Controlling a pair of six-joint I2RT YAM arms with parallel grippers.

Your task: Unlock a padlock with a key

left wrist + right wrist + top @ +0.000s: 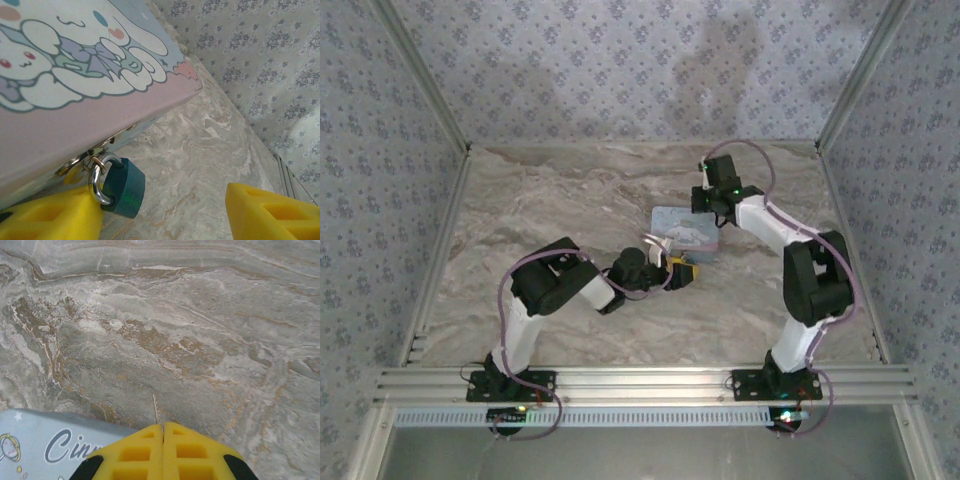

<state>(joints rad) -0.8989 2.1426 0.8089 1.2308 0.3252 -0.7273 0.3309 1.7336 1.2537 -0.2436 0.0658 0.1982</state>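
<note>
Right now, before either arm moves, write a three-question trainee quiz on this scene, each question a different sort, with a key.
1. True or false: the padlock hangs from the clasp of the tin box.
2. Pick one. The right gripper is: A) wide open; B) shut on the key, whose thin tip pokes out ahead of the fingers; C) clamped on the padlock.
3. Fill in: the left gripper has its jaws ____, with one yellow finger next to the padlock.

Key: 1 true; 2 B; 3 open.
</note>
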